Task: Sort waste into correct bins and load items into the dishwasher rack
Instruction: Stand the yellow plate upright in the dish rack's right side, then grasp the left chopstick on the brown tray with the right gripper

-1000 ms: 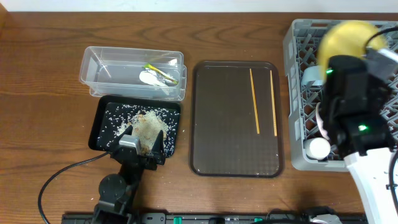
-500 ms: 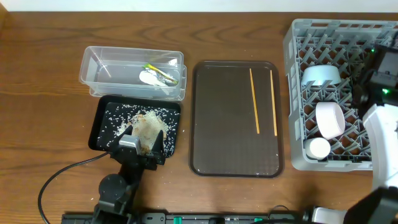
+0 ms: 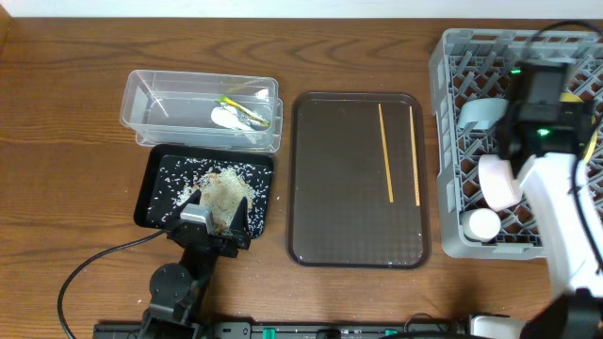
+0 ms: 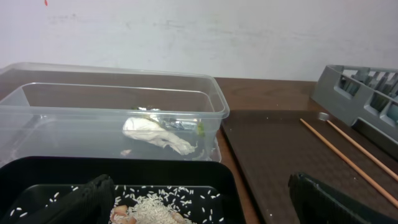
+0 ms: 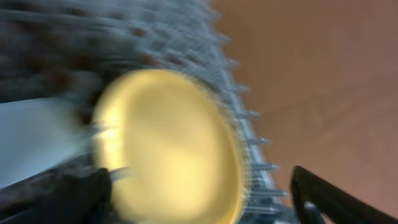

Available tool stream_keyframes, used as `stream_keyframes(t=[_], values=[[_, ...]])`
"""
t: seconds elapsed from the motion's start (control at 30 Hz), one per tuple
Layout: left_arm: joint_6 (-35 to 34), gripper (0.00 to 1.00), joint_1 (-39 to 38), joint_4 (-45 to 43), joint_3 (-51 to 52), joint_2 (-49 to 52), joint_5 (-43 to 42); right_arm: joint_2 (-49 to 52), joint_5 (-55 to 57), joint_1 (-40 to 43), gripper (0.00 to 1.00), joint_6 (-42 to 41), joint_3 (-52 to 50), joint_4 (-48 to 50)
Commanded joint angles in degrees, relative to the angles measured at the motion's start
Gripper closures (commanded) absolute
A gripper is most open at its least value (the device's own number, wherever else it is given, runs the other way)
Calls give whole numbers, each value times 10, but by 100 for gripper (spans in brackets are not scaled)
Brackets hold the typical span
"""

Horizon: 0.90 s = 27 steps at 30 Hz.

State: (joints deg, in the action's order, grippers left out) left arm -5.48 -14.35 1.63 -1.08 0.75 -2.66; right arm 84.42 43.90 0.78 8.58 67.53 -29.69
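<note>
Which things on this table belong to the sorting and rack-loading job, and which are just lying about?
Job:
rack, plate, blue bowl, pink bowl, cup, chopsticks, tub, black tray, rice, wrapper, scrap

Lying about:
brown tray, cable, table

Dark brown serving tray point(image 3: 339, 188) in front of me.
It lies flat on my wooden surface point(image 3: 57, 141); a black cable point(image 3: 85, 266) curls nearby.
</note>
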Motion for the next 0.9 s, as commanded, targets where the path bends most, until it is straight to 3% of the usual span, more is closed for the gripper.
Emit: stream_keyframes(t=[0.0,0.2,0.27,0.47,0.53,0.73,0.87], values=[[9,9,2,22,9,-1,3,-66,-107,-90,19,-82,3,-47],[9,9,2,22,9,-1,3,-68,-403,-217,31,-284,-2,-130],[9,9,2,22,9,-1,3,-41,-405,-248,32,-319,-7,-140],[9,9,2,22,9,-1,3,79,-275,-265,42,-399,-8,-154],[9,9,2,22,9,-1,3,119,-276,-254,44,-398,-8,-132],[9,9,2,22,9,-1,3,200,-332,-239,67,-387,-8,-85],[9,9,2,22,9,-1,3,235,-330,-240,67,-387,-8,-90]])
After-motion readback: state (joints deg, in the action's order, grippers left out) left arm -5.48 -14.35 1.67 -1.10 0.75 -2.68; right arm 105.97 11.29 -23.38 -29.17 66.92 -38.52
